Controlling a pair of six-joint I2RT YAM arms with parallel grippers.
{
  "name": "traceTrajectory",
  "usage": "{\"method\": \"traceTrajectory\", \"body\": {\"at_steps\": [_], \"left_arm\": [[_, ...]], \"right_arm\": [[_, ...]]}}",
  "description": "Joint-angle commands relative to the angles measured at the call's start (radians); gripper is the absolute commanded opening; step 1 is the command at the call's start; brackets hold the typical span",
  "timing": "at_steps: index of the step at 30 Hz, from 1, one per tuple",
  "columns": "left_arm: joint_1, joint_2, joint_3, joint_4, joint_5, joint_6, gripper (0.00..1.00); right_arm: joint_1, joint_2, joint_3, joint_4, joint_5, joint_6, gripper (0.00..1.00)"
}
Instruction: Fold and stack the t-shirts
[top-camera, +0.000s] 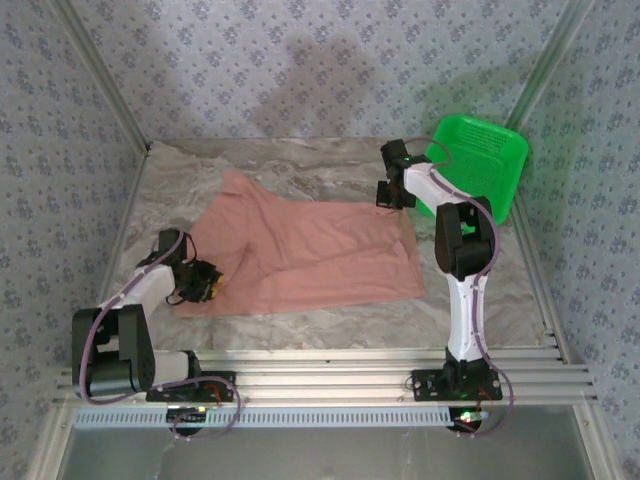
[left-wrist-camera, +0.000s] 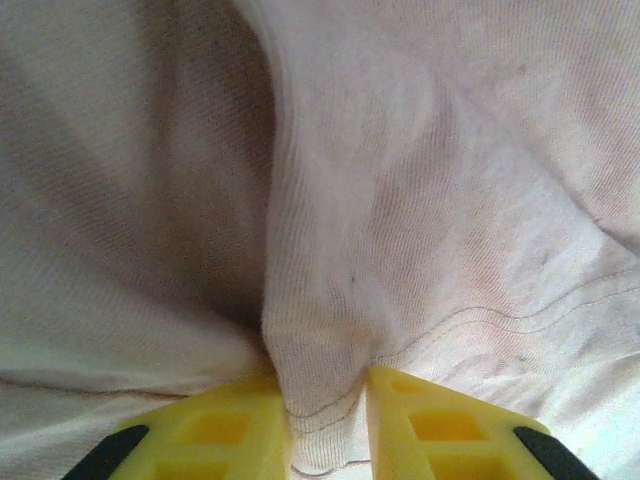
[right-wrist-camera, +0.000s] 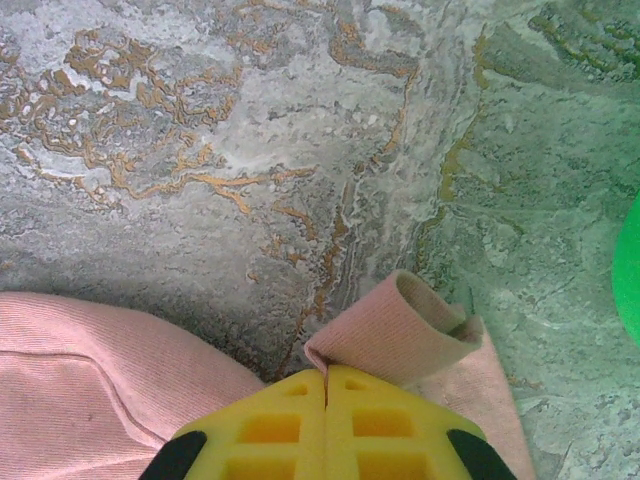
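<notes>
The marbled grey-and-tan counter (top-camera: 330, 165) carries the soft salmon-pink t-shirt (top-camera: 310, 255), spread wrinkled across its middle. A bright green plastic basket (top-camera: 480, 160) sits at the far right corner, clear of the cloth. The left end effector (left-wrist-camera: 325, 385) is narrow, pinching a ridge of fine-knit fabric at the shirt's near left edge, while the right end effector (right-wrist-camera: 326, 375) is closed tight, seemingly nipping a curled hem.

The left tool (left-wrist-camera: 325, 382) pinches a raised fold of the pink t-shirt (left-wrist-camera: 420, 200) at its stitched hem.
</notes>
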Motion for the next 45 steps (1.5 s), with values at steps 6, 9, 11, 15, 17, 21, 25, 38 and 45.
{"method": "traceTrajectory", "body": {"at_steps": [6,9,11,15,17,21,25,38,45], "left_arm": [[-0.006,-0.043,0.034,-0.038,0.002,0.003,0.23],[-0.005,-0.047,0.034,-0.044,0.011,0.002,0.23],[-0.004,-0.049,0.027,-0.04,0.008,0.001,0.23],[0.002,-0.035,0.028,-0.019,0.013,-0.002,0.12],[0.006,-0.031,0.045,-0.016,0.011,-0.003,0.08],[0.018,-0.015,0.102,-0.009,0.013,0.003,0.02],[0.047,0.04,0.163,0.007,0.021,0.017,0.01],[0.128,0.294,0.356,0.065,0.033,0.057,0.01],[0.138,0.398,0.43,0.081,0.046,0.057,0.04]], "right_arm": [[-0.006,-0.037,-0.012,-0.01,-0.013,-0.017,0.0],[-0.007,-0.033,-0.009,-0.014,-0.013,-0.018,0.0],[-0.006,-0.032,-0.011,-0.011,-0.013,-0.017,0.0],[-0.006,-0.03,-0.01,-0.013,-0.011,-0.018,0.0],[-0.006,-0.031,-0.011,-0.014,-0.009,-0.02,0.0],[-0.008,-0.032,-0.009,-0.015,-0.006,-0.023,0.0],[-0.01,-0.033,-0.009,-0.016,-0.004,-0.027,0.0],[-0.016,-0.027,-0.001,-0.024,-0.005,-0.037,0.0],[-0.023,-0.024,-0.003,-0.028,-0.003,-0.041,0.0]]}}
